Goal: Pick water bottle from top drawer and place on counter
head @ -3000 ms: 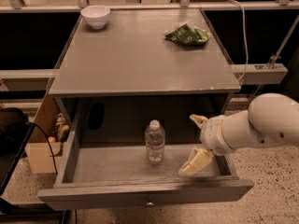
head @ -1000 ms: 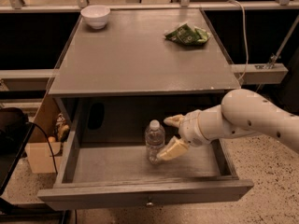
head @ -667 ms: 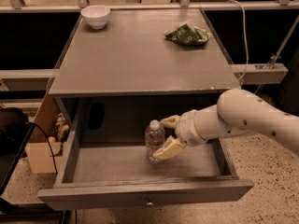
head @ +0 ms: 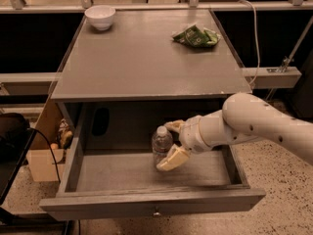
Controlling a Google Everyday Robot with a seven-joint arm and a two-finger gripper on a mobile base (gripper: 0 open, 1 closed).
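Gripper [head: 165, 146] sitting inside the open top drawer [head: 151, 207], 2 jaws spread apart, flanking upright water bottle [head: 160, 141]. Bowl [head: 100, 16], green packet [head: 195, 35] lying on counter [head: 146, 62].

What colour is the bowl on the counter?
The bowl is white, camera view. The gripper is in the top drawer by the water bottle.

Dim, warm overhead light. Counter [head: 146, 58] evenly lit; top drawer [head: 122, 171] interior shadowed, gripper [head: 164, 146] there in half-shade. Background [head: 29, 45] near black, possibly underexposed.
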